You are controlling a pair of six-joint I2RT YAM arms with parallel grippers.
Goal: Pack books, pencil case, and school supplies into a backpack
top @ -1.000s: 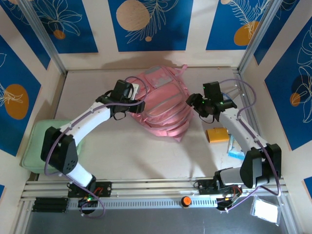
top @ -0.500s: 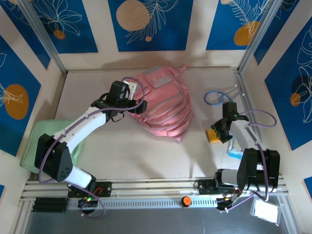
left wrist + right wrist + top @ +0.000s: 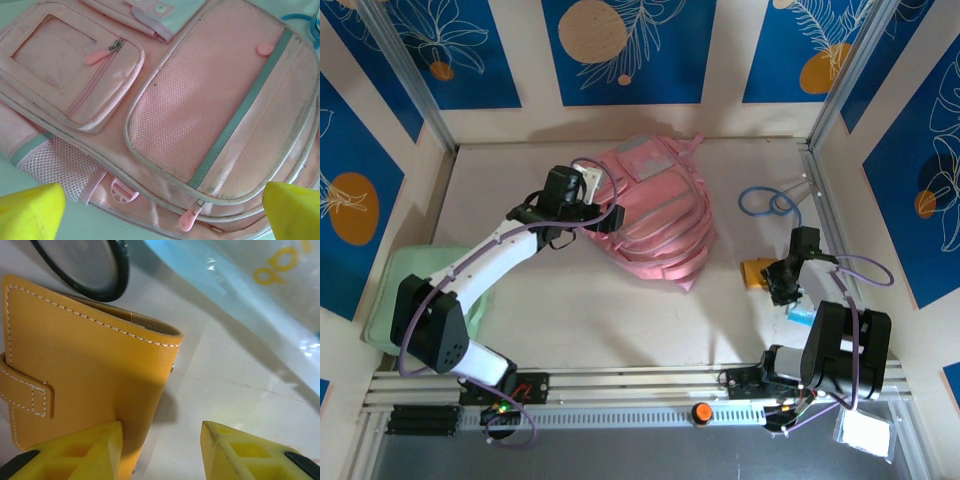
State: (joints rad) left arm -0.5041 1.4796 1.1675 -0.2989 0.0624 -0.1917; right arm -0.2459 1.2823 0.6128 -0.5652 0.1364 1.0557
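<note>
Two end effectors are sitting well apart. The left end effector (image 3: 162,212) is hovering spread wide over the backpack (image 3: 210,100), which is lying flat toward the far middle of the counter (image 3: 235,390). The right end effector (image 3: 160,450) is straddling the stitched edge of the pencil case (image 3: 75,355) with its fingers parted, pinching nothing yet. The case is looking light, leathery, fairly stiff and smooth, so gripping across that folded edge seems best.

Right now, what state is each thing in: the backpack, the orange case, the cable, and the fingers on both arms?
Backpack: lying flat, front up, front pocket zip shut.
Pencil case: flat on the table, strap closed, not gripped.
Left fingers: wide open, holding nothing.
Right fingers: apart, straddling the pencil case's edge.
Blue cable: loosely coiled on the table.
</note>
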